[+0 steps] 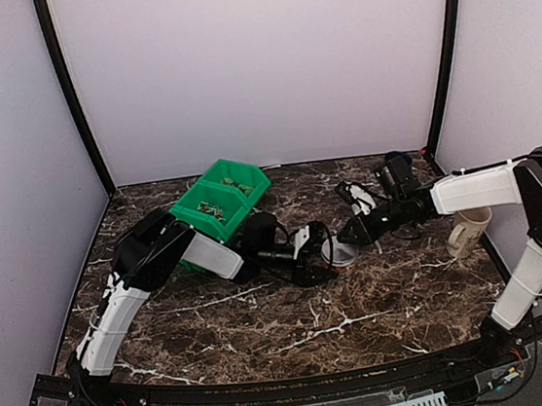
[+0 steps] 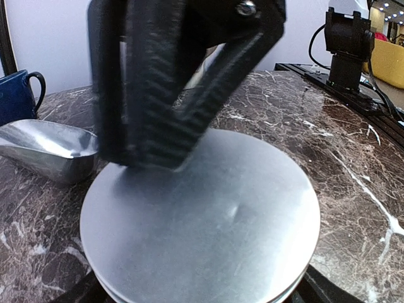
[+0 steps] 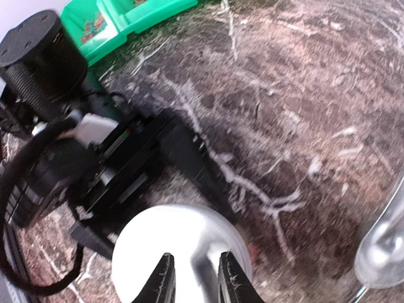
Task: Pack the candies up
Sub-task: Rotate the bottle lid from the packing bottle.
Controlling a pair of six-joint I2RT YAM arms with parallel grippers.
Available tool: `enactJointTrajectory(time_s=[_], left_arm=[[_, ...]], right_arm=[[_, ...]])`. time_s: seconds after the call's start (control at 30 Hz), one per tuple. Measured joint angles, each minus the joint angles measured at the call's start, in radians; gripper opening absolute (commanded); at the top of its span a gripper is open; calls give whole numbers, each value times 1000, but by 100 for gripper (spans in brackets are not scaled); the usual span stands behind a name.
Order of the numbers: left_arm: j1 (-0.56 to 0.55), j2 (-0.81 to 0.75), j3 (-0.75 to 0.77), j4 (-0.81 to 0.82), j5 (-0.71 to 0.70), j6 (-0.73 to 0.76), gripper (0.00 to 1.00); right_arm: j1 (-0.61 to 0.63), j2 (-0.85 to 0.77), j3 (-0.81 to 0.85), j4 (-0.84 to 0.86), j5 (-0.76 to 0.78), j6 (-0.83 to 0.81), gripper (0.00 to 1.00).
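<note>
The small clear jar (image 1: 341, 253) stands mid-table with the flat round whitish lid (image 2: 202, 214) on top of it. My left gripper (image 1: 321, 247) is shut on the jar from the left; in the left wrist view only its finger edges show at the bottom corners, under the lid. My right gripper (image 3: 196, 278) is over the lid (image 3: 170, 252), its fingers a little apart with their tips on the lid's top and nothing between them. Candies (image 3: 95, 22) lie in the green bin (image 1: 222, 201). A reddish spot (image 3: 251, 254) shows through the jar wall.
A metal scoop (image 2: 44, 148) lies just behind the jar, and a blue mug (image 1: 400, 171) stands farther back. A beige cup (image 1: 470, 230) stands at the right edge. The green bin sits behind my left arm.
</note>
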Motion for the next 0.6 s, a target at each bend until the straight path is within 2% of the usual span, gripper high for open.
enactJointTrajectory(time_s=[0.1,0.2,0.27,0.37,0.43,0.5,0.6], left_arm=[[-1,0,2,-1,-10,-6,83],[-1,1,3,0,-10,-7,83],[-1,2,5,-1,-11,-7,83],[-1,2,5,-1,-11,-5,83],[-1,2,5,-1,-9,-1,84],[-1,2,5,-1,-6,6,84],[-1,0,4,-2,-3,21,84]], right_arm=[[2,-37,-41,-18,-21,5,25],[5,-61,-65,-21,-35,6,31],[5,-87,-80,-38,-32,2,41],[5,-125,-85,-82,-17,-29,64],[5,-153,-85,-102,7,-71,75],[5,-187,-85,-107,32,-127,82],[5,-224,-97,-78,48,-195,85]])
